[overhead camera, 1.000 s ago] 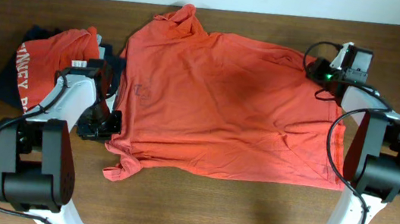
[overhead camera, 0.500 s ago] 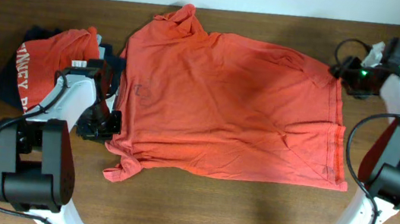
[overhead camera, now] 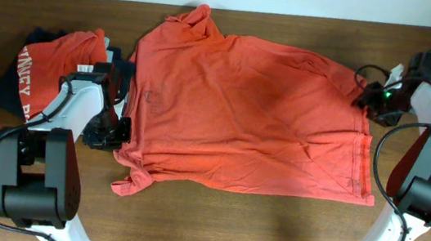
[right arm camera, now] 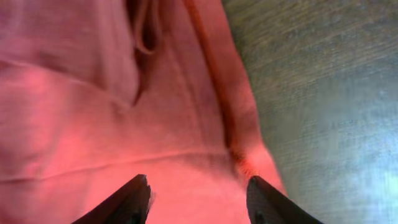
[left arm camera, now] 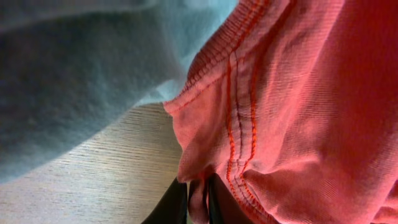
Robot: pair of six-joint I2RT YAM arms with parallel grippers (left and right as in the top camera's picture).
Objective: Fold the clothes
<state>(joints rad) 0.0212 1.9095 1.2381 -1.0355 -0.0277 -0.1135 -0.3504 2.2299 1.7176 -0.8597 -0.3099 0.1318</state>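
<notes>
While a pile [overhead camera: 45, 67] of other clothes crowds its left side, the shirt [overhead camera: 249, 112] lies spread on the brown wooden worktop [overhead camera: 268, 226], one edge in the slightly open left end effector [left arm camera: 197, 191], the right end effector [right arm camera: 198, 180] partly open over the opposite corner.

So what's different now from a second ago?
The right hand swung outward to the right, then back a little toward the robot, and the far right corner of the spread orange-red short-sleeved T-shirt got pulled out flatter. That hand's fingers are open over the corner now. The left hand stayed at the shirt's left edge but began to open; the pile of clothes beside it didn't move.
</notes>
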